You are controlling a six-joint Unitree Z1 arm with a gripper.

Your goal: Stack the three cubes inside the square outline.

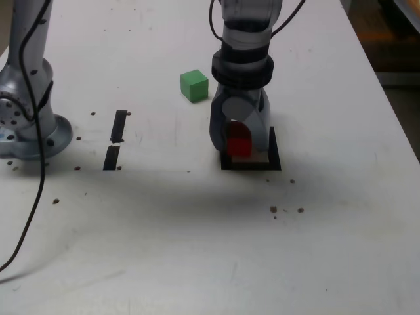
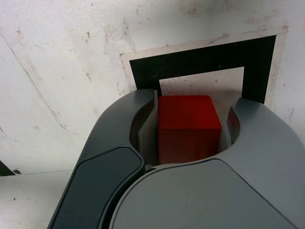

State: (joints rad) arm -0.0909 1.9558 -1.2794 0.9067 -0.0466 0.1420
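Gripper point(image 2: 190, 143) down over the square outline point(image 2: 200, 62), its grey jaws curving in on either side of the red cube point(image 2: 188, 126). One jaw looks pressed to the cube's side; a sliver of gap shows at the other, so whether the grip is firm cannot be told from the wrist view. Red cube sits between the jaws, over the outline's white centre. In the exterior view the gripper point(image 1: 240, 146) stands upright on the outline point(image 1: 275, 157), red cube point(image 1: 239, 144) showing low between the jaws. Green cube point(image 1: 194, 85) lies beyond the gripper, toward the exterior view's left, apart from it, on the white table point(image 1: 197, 249). Two short black tape strips point(image 1: 115, 139) well off to the exterior view's left, near the arm's base point(image 1: 33, 134).
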